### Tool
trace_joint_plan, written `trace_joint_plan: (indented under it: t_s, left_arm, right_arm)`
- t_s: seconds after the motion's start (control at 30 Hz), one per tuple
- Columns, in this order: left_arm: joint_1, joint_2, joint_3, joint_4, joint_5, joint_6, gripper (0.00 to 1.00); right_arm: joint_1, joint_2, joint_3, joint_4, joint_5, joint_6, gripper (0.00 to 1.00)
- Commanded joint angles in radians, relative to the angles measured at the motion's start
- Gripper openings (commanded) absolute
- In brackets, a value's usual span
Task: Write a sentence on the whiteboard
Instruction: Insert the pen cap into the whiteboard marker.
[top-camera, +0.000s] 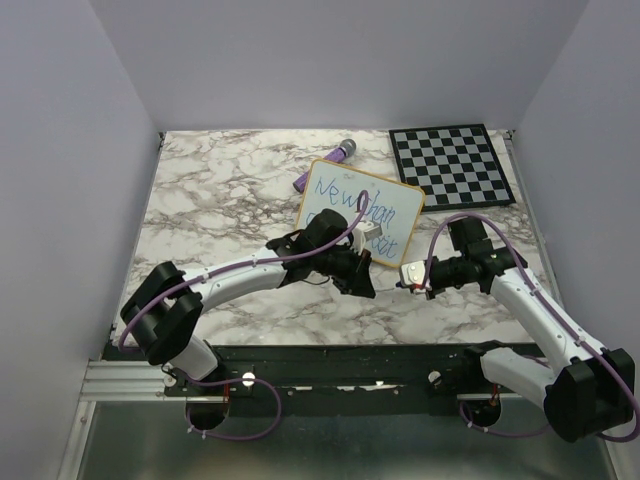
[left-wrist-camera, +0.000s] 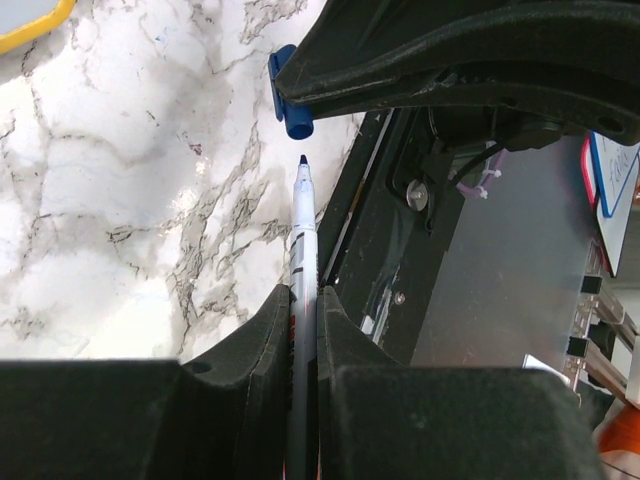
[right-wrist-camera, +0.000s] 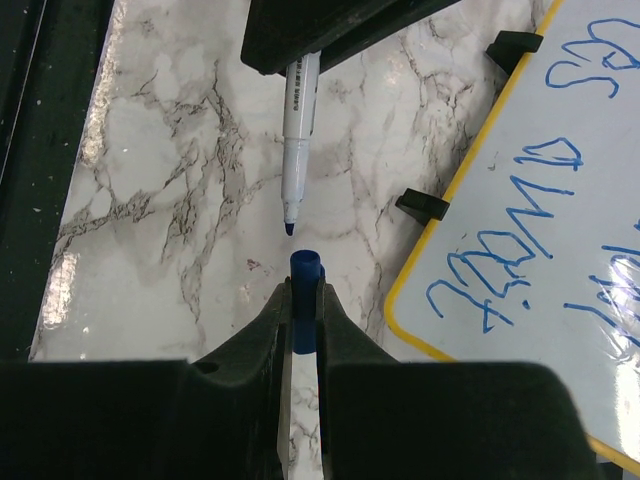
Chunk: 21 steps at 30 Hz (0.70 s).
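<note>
The whiteboard (top-camera: 385, 205), white with a yellow frame, lies tilted at mid-table. Its blue sentence (top-camera: 348, 194) reads "New chan" on top; the lower lettering is partly hidden by my left arm. In the right wrist view the whiteboard (right-wrist-camera: 560, 300) shows the word "await" (right-wrist-camera: 500, 275). My left gripper (top-camera: 362, 280) is shut on a white marker (left-wrist-camera: 302, 235) with its blue tip bare. My right gripper (top-camera: 408, 276) is shut on the blue cap (right-wrist-camera: 305, 272). The cap's opening faces the marker tip (right-wrist-camera: 289, 226) with a small gap between them, above the marble just in front of the board.
A black-and-white checkered board (top-camera: 452, 165) lies at the back right. A purple pen-like object (top-camera: 325, 168) lies behind the whiteboard's far corner. The whiteboard's black feet (right-wrist-camera: 420, 205) stick out at its edge. The black base rail (top-camera: 330, 365) runs along the near edge.
</note>
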Motion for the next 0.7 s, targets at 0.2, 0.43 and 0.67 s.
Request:
trace_joint_plan:
  t_s: [0.2, 0.43, 0.67]
  left_arm:
    - [-0.001, -0.01, 0.051, 0.003, -0.015, 0.006, 0.0]
    - [-0.001, 0.015, 0.066, 0.0, -0.013, 0.008, 0.0]
    - [-0.001, 0.016, 0.068, -0.012, -0.024, 0.017, 0.0]
  right_arm:
    - [0.007, 0.001, -0.009, 0.012, 0.003, 0.007, 0.11]
    - [0.009, 0.001, -0.006, 0.007, -0.003, 0.007, 0.11]
    - [0.007, 0.007, -0.002, 0.009, -0.003, 0.016, 0.11]
